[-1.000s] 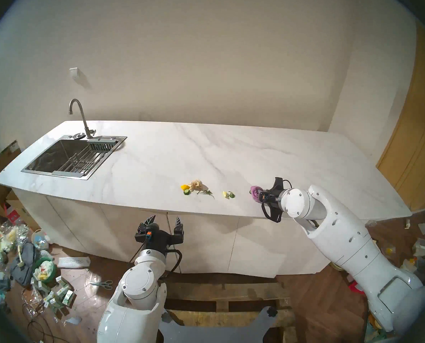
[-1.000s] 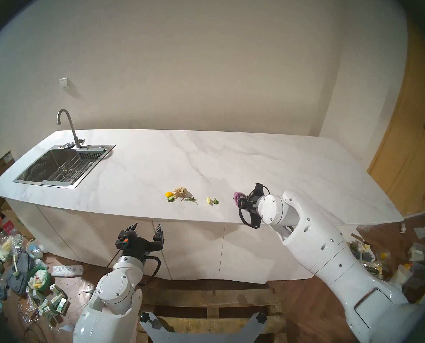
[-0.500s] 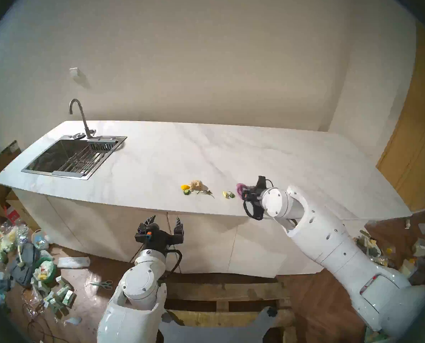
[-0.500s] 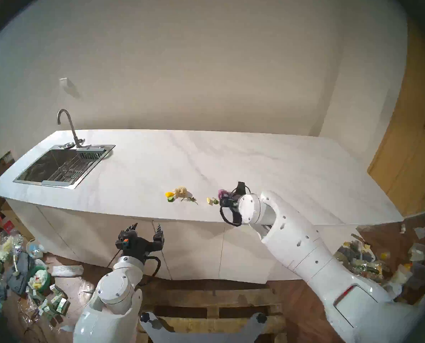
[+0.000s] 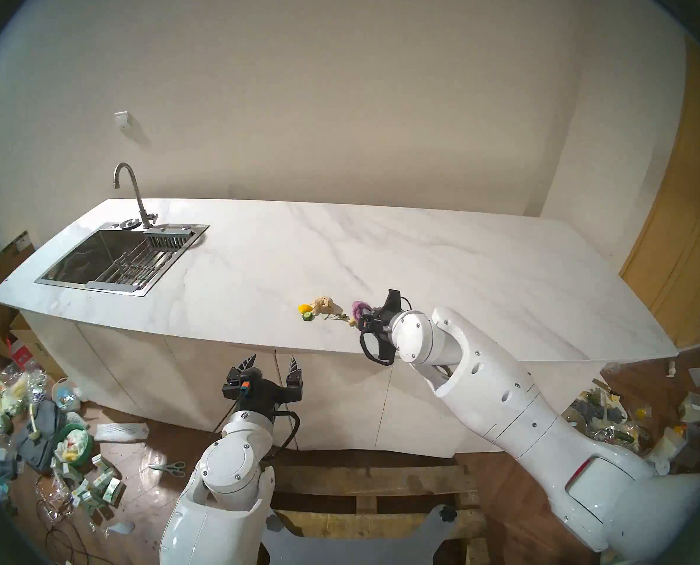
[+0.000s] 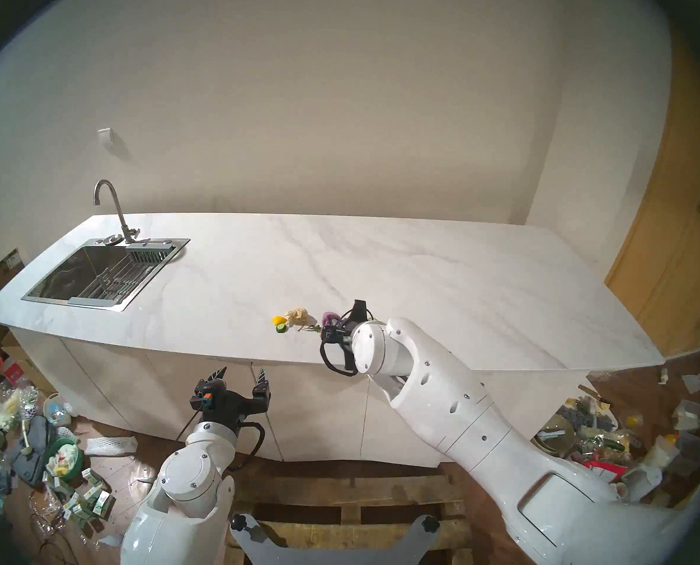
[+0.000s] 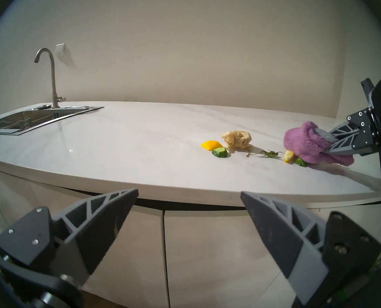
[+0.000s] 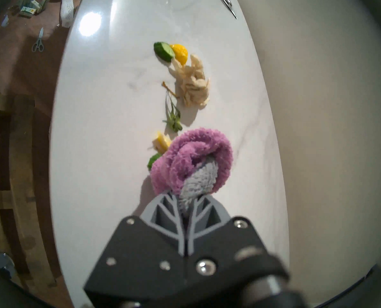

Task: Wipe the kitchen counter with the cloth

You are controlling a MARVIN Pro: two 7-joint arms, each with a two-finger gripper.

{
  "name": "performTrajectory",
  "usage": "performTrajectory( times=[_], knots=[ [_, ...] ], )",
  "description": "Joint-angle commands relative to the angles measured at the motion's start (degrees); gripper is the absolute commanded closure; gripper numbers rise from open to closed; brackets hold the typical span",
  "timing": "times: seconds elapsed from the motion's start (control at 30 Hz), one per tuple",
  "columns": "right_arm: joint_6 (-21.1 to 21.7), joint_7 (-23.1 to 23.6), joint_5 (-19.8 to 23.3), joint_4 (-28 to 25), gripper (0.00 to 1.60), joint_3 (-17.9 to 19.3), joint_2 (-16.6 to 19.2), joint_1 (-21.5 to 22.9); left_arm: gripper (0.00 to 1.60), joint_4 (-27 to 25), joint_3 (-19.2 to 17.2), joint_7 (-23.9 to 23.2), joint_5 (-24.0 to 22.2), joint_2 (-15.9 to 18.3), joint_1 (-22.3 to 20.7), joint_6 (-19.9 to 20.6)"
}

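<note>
Two scraps touch the cloth [image 8: 191, 158] clamped in the right gripper [image 8: 186, 203]; remaining litter lies straight up-frame, while the left gripper [image 7: 188, 197] idles open, farther away.

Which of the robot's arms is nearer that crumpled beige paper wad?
Right. Its gripper, holding the purple fuzzy cloth, is beside the wad; the left gripper is in front of the white marble counter's edge.

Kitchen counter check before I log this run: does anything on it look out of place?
Yes. Food scraps lie loose near the front edge of the kitchen counter: an orange piece, cucumber slice, a crumpled beige paper wad and a green sprig. The cloth touches two more scraps.
</note>
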Motion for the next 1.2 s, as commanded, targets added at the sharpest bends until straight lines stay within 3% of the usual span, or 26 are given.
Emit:
performTrajectory(
  times=[0.0,0.03,0.1,0.17,0.57,0.83,0.97,1.03,1.17],
  knots=[
    [2.23,-2.83,-0.29,1.08,1.60,-2.02,-6.60,3.70,0.00,-1.43,0.11,-0.11,-0.01,-0.03,-0.40,-0.39],
    [2.43,-3.26,0.60,0.92,1.60,-3.35,-5.87,4.53,0.00,-1.42,0.11,-0.10,-0.01,-0.03,-0.40,-0.39],
    [3.06,-3.99,-0.81,2.91,1.60,-1.93,-8.93,4.87,0.00,-1.45,0.11,-0.10,-0.01,-0.03,-0.38,-0.39],
    [3.36,-4.91,-1.20,3.79,1.60,-1.41,-8.22,6.05,0.00,-1.49,0.11,-0.11,-0.02,-0.02,-0.36,-0.39],
    [2.71,-3.38,0.16,-3.02,1.60,6.60,-0.19,7.30,0.00,-1.36,0.12,-0.08,-0.02,-0.02,-0.43,-0.39],
    [1.87,-1.33,-2.00,-1.55,1.60,10.59,6.30,4.21,0.00,-1.44,0.13,-0.08,-0.03,0.00,-0.39,-0.39],
    [0.13,0.31,-3.04,-0.93,1.60,11.28,9.22,2.55,0.00,-1.48,0.13,-0.08,-0.04,0.00,-0.37,-0.39],
    [-0.64,-0.61,-5.60,1.46,1.60,9.87,10.56,2.24,0.00,-1.45,0.14,-0.07,-0.04,0.00,-0.38,-0.39],
    [-2.15,-2.03,-5.50,3.38,1.60,9.27,12.04,1.36,0.00,-1.59,0.14,-0.09,-0.06,0.03,-0.30,-0.37]
  ],
)
